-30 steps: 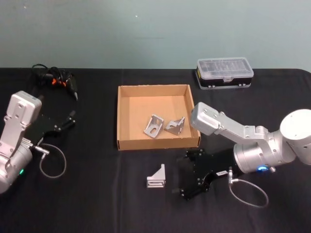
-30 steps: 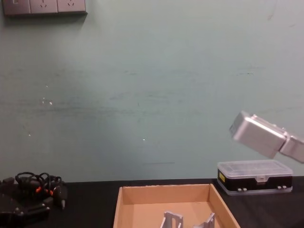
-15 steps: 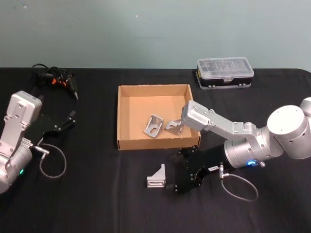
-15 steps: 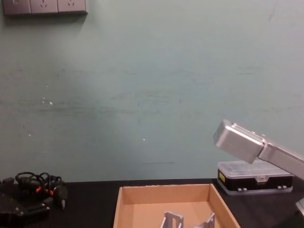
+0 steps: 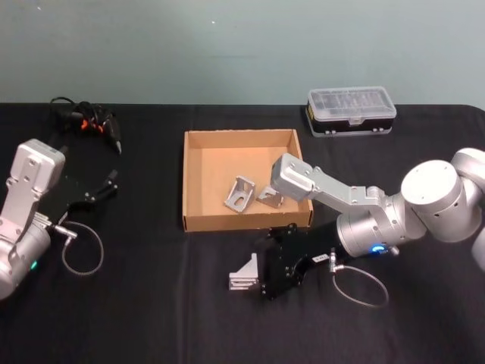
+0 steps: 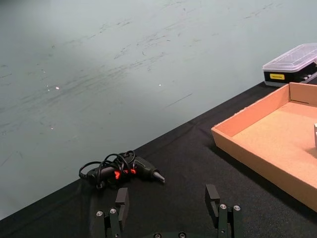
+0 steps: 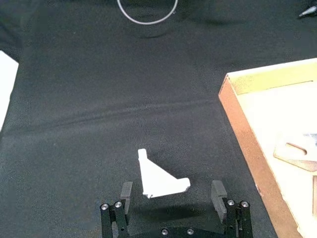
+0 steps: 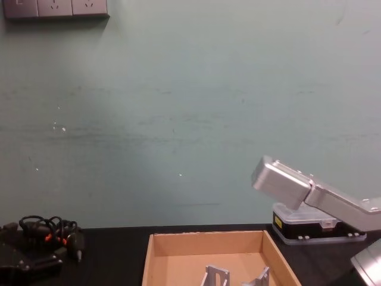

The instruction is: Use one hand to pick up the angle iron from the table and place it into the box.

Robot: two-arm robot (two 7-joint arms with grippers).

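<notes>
The right arm's silver link hides the box [image 5: 198, 182] at its right wall — and part of one bracket [image 5: 270, 196] inside.

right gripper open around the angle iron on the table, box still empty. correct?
Not quite: the box isn't empty. The head view shows two angle irons already lying inside it. The rest holds: the right gripper is open, its fingers on either side of the loose angle iron on the table, as the right wrist view shows.
</notes>
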